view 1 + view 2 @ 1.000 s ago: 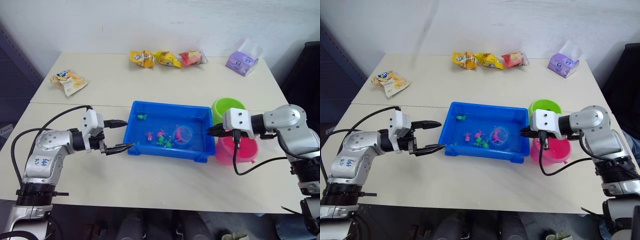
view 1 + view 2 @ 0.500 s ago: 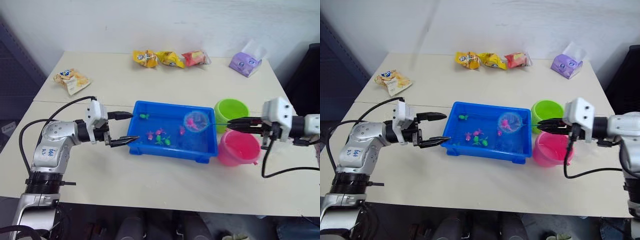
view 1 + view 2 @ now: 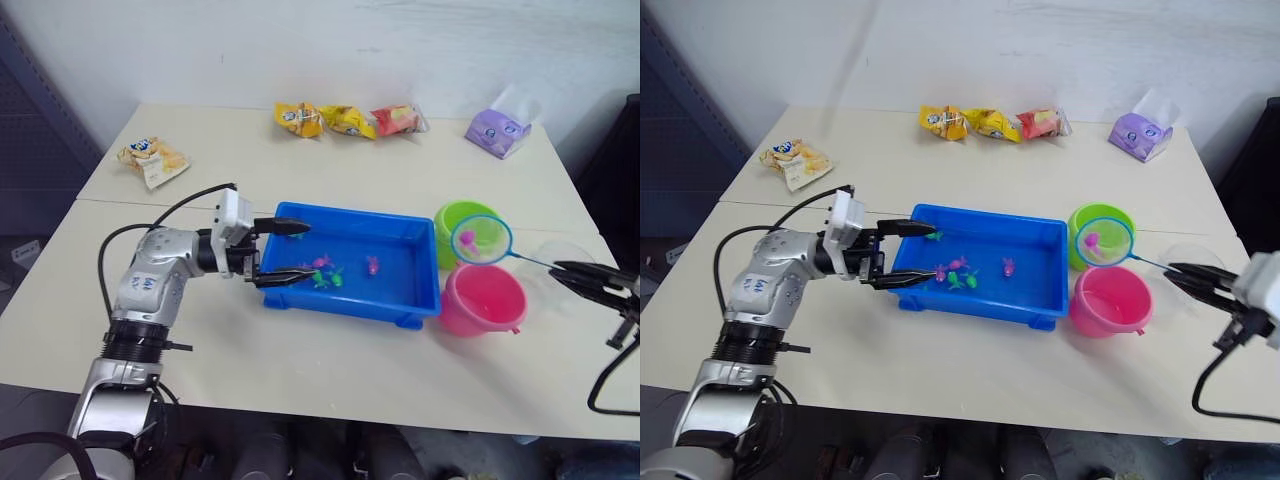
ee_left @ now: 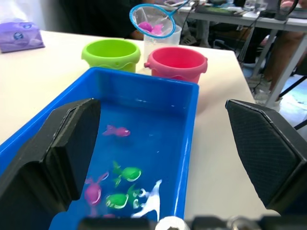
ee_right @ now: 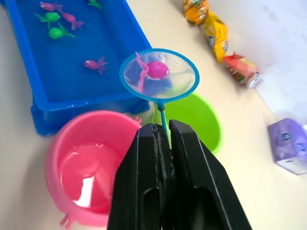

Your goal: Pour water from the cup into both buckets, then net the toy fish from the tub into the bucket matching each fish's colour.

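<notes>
Light-blue rim of the net (image 5: 159, 75) framed one pink fish (image 5: 157, 69), and the right wrist view showed that catch clearly, along with the right pincer (image 5: 162, 130) clamped shut on the net's thin stick. From the head views the hoop hung above the gap between the green bucket (image 3: 462, 220) and the pink bucket (image 3: 482, 298), at about 3 o'clock from the tub (image 3: 400, 296). The left wrist view showed the clear cup (image 4: 160, 40) standing just behind the two buckets, and the left pincer's fingers (image 4: 72, 139) spread wide, holding nothing, straddling the tub's near end.

Counted: two buckets, one net, one cup. In the tub the left wrist view showed three pink fish (image 4: 116, 131) and two green fish (image 4: 127, 172); the right wrist view showed a further green one at the far corner, cut by the frame edge. Water lay in the pink bucket.

Half a second earlier the hoop had been over the tub's right end; it had since swung off to the buckets, and the left pincer (image 3: 283, 252) had moved in from beside the tub to over its 9 o'clock end.

Beyond, on the table (image 3: 300, 370), lay one snack bag (image 3: 152, 161) at 10 o'clock, three snack packets (image 3: 347, 120) at 12 o'clock and one purple tissue pack (image 3: 497, 131) at 2 o'clock.
</notes>
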`<action>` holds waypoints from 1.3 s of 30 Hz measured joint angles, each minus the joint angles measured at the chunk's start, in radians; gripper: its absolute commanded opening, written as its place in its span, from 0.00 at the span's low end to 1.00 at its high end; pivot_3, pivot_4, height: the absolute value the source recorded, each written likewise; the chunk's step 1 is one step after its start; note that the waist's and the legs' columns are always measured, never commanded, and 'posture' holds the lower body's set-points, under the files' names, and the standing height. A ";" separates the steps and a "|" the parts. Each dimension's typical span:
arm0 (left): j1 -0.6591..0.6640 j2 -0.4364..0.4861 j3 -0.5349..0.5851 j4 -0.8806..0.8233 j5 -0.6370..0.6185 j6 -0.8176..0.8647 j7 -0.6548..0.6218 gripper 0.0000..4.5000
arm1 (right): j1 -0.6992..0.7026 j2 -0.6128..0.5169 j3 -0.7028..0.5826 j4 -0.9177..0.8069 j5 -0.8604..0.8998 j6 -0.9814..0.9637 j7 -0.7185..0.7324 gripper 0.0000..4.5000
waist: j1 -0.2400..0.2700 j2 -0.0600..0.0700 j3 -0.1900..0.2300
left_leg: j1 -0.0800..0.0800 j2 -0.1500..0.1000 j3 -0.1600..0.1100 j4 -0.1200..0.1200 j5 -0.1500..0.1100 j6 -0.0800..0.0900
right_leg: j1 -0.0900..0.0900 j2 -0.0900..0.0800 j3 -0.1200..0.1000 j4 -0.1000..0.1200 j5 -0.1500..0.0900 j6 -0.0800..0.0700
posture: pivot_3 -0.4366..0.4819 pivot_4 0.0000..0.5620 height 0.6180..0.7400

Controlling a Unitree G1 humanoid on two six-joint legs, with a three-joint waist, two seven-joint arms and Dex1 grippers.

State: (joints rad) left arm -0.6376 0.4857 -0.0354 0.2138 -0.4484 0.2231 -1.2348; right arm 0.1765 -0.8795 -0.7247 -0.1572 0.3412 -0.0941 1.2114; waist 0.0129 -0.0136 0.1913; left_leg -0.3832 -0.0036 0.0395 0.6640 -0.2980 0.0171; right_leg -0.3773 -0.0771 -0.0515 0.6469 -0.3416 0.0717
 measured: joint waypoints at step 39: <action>0.005 -0.135 -0.062 0.039 0.039 -0.036 0.035 1.00 | 0.133 0.209 -0.180 0.248 -1.164 -1.159 -0.983 0.00 | -0.014 0.001 0.000 | 0.009 -0.001 0.003 -0.003 0.000 -0.002 | 0.006 0.000 0.004 -0.001 0.000 0.000 | 0.48 0.27 1.00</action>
State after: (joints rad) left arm -0.6327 0.3509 -0.0969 0.2527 -0.4090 0.1870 -1.1998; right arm 0.3098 -0.6704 -0.9048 0.0906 -0.8225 -1.2532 0.2280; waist -0.0016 -0.0121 0.1909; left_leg -0.3746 -0.0044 0.0426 0.6607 -0.2977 0.0150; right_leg -0.3712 -0.0770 -0.0472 0.6459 -0.3420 0.0716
